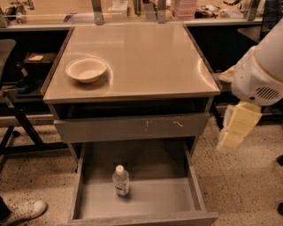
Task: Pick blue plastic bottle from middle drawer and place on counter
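The blue plastic bottle [120,180] stands upright on the floor of the open middle drawer [159,196], left of its centre, white cap up. The tan counter [141,57] tops the grey cabinet above the drawer. My gripper [234,128], pale yellow under a white arm, hangs at the right of the cabinet. It is level with the upper drawer front, well apart from the bottle and higher than it. It holds nothing that I can see.
A white bowl [86,69] sits on the counter's left side. The upper drawer [132,127], with small scratch marks, is slightly out. A cluttered bench with metal posts [128,13] runs behind. A dark stand [15,119] and a shoe [22,211] are at the left.
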Robot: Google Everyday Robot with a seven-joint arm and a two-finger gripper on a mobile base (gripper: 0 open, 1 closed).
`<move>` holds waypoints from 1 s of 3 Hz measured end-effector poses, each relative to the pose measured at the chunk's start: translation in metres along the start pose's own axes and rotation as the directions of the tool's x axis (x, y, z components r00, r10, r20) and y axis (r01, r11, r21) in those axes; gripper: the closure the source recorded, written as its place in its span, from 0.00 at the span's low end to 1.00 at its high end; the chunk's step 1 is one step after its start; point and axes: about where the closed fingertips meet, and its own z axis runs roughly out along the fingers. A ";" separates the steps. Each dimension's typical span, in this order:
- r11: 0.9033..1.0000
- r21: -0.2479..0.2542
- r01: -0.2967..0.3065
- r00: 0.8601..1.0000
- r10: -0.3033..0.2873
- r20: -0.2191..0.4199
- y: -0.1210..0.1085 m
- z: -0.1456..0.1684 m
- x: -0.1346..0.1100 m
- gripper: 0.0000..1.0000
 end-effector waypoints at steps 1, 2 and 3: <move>0.996 -0.083 0.009 0.997 -0.003 0.072 0.022 0.057 -0.011 0.00; 0.996 -0.086 0.008 0.997 -0.001 0.076 0.025 0.060 -0.013 0.00; 0.996 -0.086 0.008 0.997 -0.001 0.076 0.025 0.060 -0.013 0.00</move>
